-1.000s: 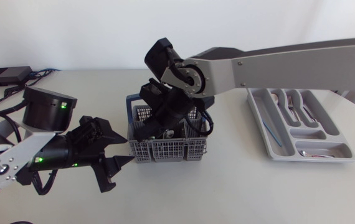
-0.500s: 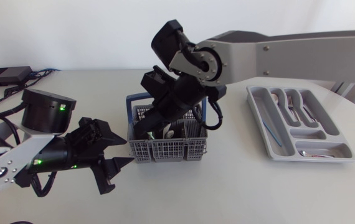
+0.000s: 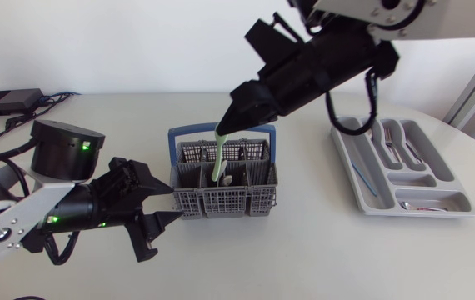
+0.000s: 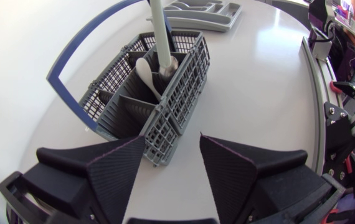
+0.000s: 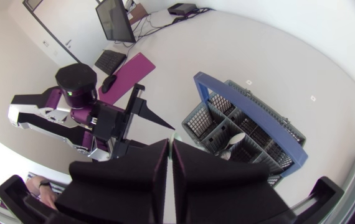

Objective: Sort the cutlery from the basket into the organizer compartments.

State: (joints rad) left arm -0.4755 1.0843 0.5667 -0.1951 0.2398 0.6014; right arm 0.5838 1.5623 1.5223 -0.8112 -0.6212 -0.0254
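Several pieces are stowed in the organizer, one green utensil is clamped by the right gripper, a white spoon is left in the basket below.

White table; basket; organizer

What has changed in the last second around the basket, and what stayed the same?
The right gripper, which was down inside the basket, has risen above it. It is now shut on a pale green utensil, whose lower end is still in the basket. The left gripper stays open beside the basket. The basket and the organizer have not moved.
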